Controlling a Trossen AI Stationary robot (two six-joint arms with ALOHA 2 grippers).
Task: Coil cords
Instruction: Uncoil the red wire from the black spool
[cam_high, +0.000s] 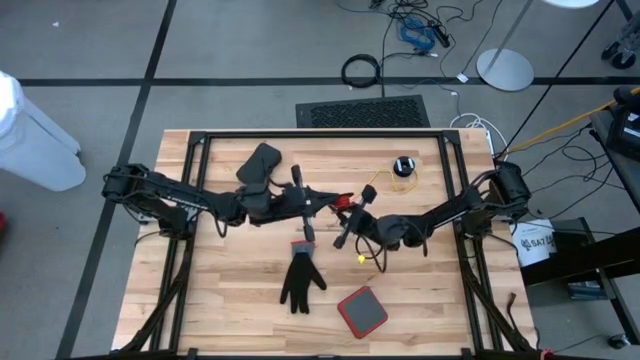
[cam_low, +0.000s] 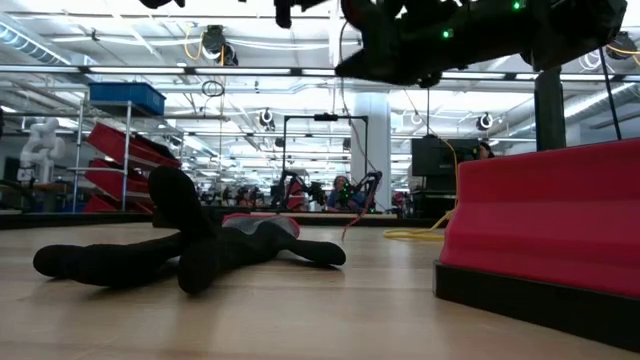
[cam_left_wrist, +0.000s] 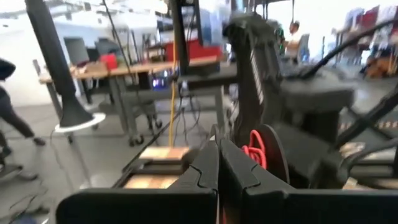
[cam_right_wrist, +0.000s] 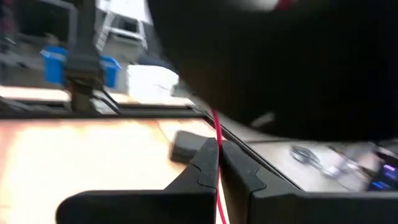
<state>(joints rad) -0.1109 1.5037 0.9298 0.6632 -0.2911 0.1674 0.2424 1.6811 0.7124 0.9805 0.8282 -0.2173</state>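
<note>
Two grippers meet over the middle of the wooden table (cam_high: 240, 300), raised off its surface. The left gripper (cam_high: 333, 203) has its fingers (cam_left_wrist: 202, 171) pressed together, and a red cord (cam_left_wrist: 255, 151) loops just beyond their tips, against a dark round part of the other arm. Whether those fingers actually pinch anything cannot be told. The right gripper (cam_high: 352, 215) has its fingers (cam_right_wrist: 205, 163) closed narrowly on a thin red cord (cam_right_wrist: 217, 158), which runs up from between their tips.

A yellow cord (cam_high: 375, 183) trails from beside the right gripper's fingers to a small black puck (cam_high: 403, 166) lying well beyond them on the table. Another short yellow piece (cam_high: 361, 257) hangs just below the right gripper.

Near the fingers, below them on the table, lies a black glove (cam_high: 300, 280), and further off a red pad with a black edge (cam_high: 362, 311).
</note>
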